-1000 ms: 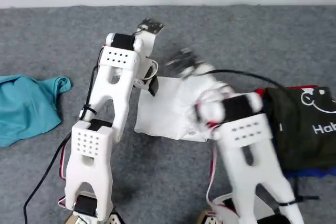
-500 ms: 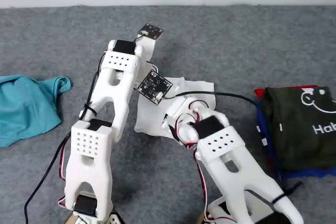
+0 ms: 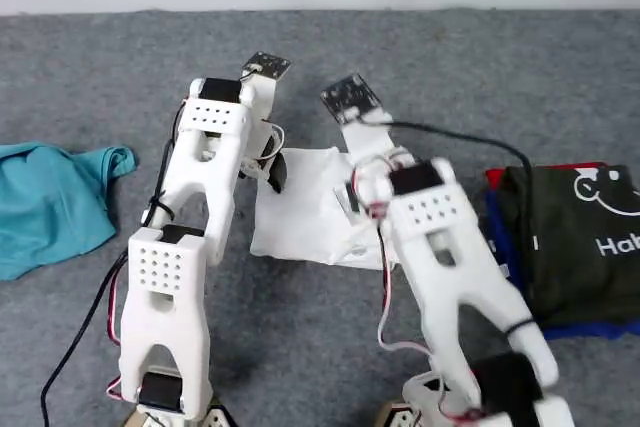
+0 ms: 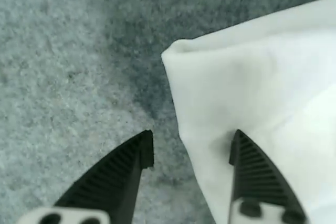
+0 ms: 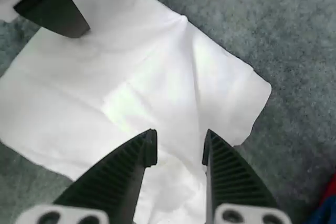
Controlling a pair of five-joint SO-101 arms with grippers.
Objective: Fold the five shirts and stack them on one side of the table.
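folded white shirt (image 3: 300, 209) lies flat, long axis side to side. left gripper (image 4: 191, 148) fingers apart astride its edge; right gripper (image 5: 179, 148), fingers apart, has swung farther out.

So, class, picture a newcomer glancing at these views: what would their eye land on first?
The white shirt in the middle of the grey table draws the eye, with both white arms bent over it: the left gripper open astride its edge, the right gripper open above its middle. Next come the teal shirt lying loose at the high view's left edge and the dark folded shirt at its right.
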